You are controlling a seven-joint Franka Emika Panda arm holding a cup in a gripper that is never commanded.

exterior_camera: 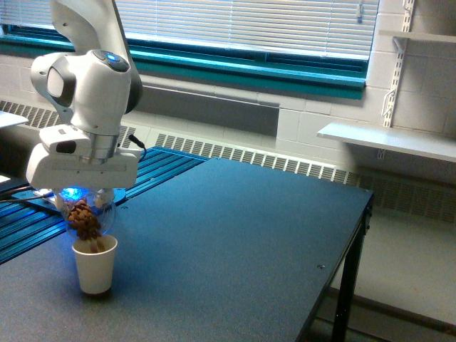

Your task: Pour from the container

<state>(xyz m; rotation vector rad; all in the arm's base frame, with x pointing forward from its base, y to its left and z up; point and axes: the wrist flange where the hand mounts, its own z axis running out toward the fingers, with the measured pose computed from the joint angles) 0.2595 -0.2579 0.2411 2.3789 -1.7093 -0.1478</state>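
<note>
Well, the gripper's (85,196) fingers hide behind its white housing, grip width unclear, though it carries the clear round-bellied glass container (88,217). Brown pieces (84,219) fill it, mouth tipped into the white paper cup (95,266).

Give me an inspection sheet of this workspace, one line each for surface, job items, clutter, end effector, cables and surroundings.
Surface: dark table, bare across most of its top.
Job items: clear round container tipped mouth-down over the white paper cup; brown pieces inside it, reaching down to the cup's rim.
Clutter: nothing seen on the table besides the cup.
End effector: end effector holds the container from above; its fingers are hidden behind the white housing.
Cables: one dark cable beside the wrist.
Surroundings: window blinds, wall heater grille, white shelf at the exterior view's right.
</note>
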